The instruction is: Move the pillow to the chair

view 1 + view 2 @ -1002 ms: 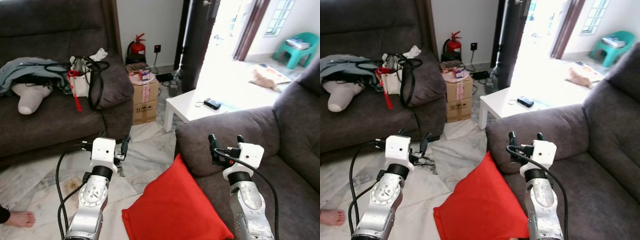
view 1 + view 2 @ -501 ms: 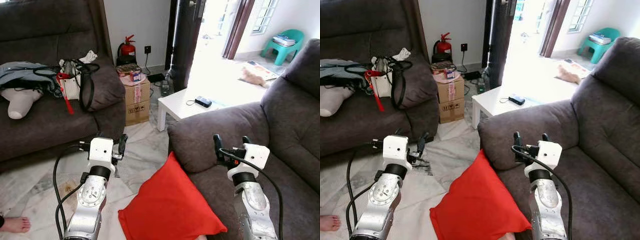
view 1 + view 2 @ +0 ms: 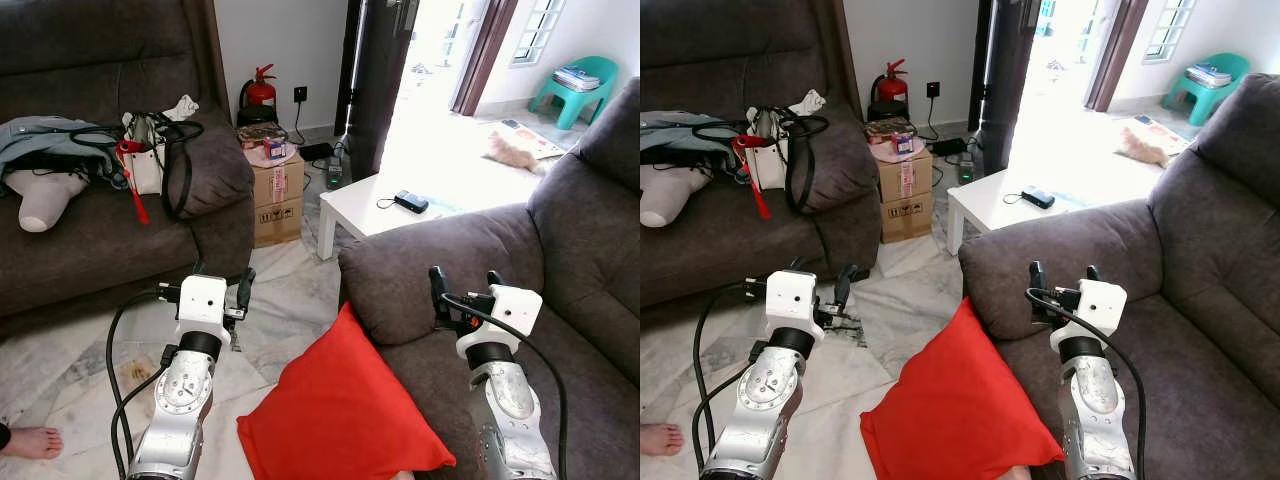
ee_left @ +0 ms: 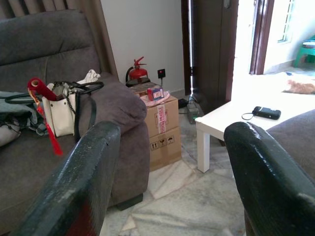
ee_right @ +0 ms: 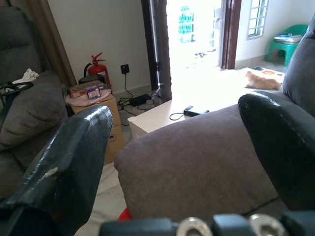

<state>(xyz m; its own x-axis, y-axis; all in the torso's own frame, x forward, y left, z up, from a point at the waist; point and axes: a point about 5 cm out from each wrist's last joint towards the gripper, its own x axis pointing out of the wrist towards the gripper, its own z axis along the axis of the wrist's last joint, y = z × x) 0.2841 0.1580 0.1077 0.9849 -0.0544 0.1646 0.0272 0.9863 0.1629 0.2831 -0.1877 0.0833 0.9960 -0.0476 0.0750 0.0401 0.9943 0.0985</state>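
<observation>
A home living room: grey sofas [image 3: 100, 230], white coffee table [image 3: 375, 215], marble floor [image 3: 290, 290].

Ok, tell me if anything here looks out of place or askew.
The red pillow is off its seat: it stands tilted on the marble floor, leaning against the front of the grey armchair. Both grippers, left and right, are open and apart from it.

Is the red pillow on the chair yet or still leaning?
Leaning: red pillow stands tilted against the grey chair front, lower edge out of frame.
</observation>
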